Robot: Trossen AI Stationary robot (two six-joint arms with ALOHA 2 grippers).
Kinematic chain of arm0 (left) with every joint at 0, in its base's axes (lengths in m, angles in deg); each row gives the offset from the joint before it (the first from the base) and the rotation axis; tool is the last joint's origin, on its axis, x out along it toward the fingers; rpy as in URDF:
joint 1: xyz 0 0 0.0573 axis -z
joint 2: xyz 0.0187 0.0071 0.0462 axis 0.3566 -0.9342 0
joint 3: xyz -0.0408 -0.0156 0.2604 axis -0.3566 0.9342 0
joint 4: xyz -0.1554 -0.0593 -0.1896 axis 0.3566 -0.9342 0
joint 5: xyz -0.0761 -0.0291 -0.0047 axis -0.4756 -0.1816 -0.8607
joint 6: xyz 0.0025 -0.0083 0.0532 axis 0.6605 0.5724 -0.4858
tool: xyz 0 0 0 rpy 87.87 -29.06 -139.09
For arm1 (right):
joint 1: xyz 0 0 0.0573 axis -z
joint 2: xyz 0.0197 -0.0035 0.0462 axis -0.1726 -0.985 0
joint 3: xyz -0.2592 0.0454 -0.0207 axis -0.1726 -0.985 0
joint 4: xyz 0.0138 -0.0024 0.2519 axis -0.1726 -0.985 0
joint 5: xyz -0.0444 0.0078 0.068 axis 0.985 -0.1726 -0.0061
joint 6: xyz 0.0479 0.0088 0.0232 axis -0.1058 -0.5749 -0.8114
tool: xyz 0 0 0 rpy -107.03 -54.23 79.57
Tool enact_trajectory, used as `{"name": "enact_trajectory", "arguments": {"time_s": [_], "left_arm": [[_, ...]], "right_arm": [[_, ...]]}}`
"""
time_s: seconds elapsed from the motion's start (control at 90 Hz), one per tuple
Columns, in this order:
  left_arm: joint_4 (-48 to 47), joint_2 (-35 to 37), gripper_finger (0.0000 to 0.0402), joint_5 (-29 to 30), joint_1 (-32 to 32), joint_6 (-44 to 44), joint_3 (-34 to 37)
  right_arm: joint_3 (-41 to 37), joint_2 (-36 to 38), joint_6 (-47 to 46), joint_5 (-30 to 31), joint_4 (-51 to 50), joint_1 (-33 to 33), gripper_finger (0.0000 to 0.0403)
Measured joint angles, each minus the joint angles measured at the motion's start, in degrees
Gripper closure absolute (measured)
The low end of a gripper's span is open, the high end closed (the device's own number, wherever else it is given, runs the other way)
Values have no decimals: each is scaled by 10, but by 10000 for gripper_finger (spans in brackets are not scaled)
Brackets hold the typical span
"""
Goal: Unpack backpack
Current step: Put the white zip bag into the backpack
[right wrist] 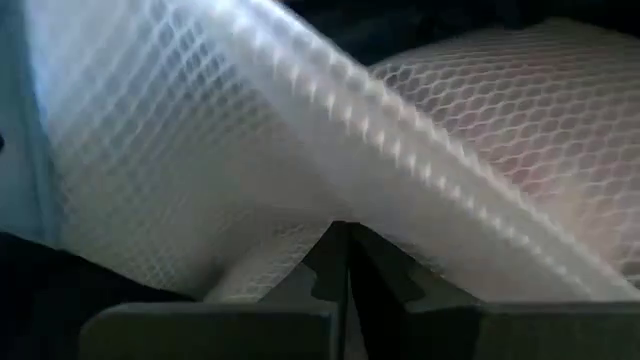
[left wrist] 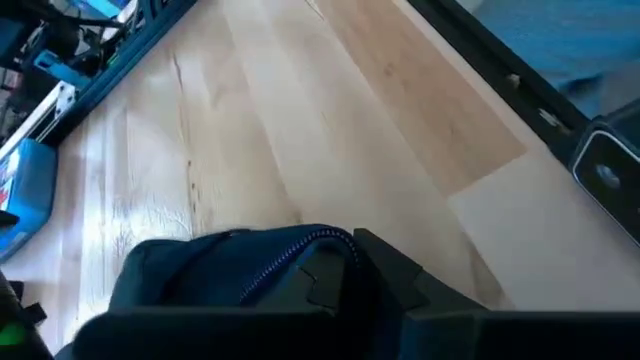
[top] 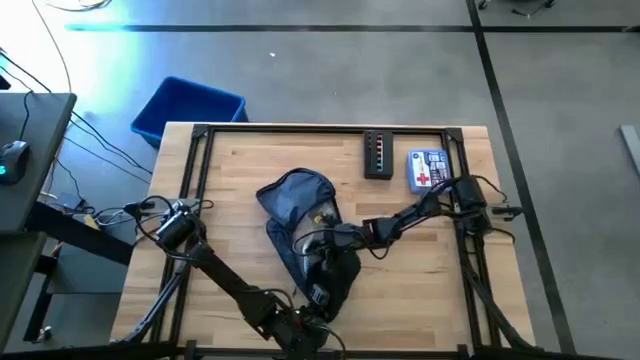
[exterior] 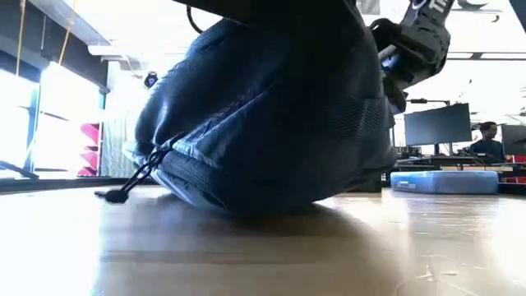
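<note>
Right wrist view shows the right gripper [right wrist: 345,262] closed inside the backpack [top: 305,225] at table centre, pinching a white mesh pouch [right wrist: 300,150]; left gripper [left wrist: 340,290], at six o'clock, clamps the bag's zipper edge; next, judged: pull the pouch out.

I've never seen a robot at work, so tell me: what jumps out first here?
A dark navy backpack lies in the middle of the wooden table, with both black arms reaching into it: the left gripper at its near end, the right gripper at its middle. Behind it lie a black case and a first-aid pouch.
</note>
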Motion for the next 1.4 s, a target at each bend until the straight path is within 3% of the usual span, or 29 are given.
{"name": "enact_trajectory", "arguments": {"time_s": [0.189,0.378,0.7,0.822,0.956,1.078,1.167,1.267,1.4], "left_arm": [[-16,0,402,-1,4,24,0],[-62,1,402,18,10,62,-1],[-106,1,401,37,13,118,-2],[-108,1,401,37,13,118,-2],[-107,1,402,37,13,118,-2],[-107,1,402,37,13,118,-2],[-106,1,402,30,12,118,-2],[-108,1,402,27,12,129,-2],[-133,6,400,36,12,164,-2]], "right_arm": [[-3,63,35,-23,-61,-12,403],[-3,158,132,-44,-210,-44,403],[-2,299,174,-62,-406,-114,397],[-2,300,182,-65,-439,-142,354],[-2,262,200,-62,-436,-155,273],[-2,216,229,-15,-407,-156,202],[-2,187,263,-10,-375,-155,177],[-2,173,267,-22,-360,-158,203],[-2,173,206,-5,-375,-177,330]]}}
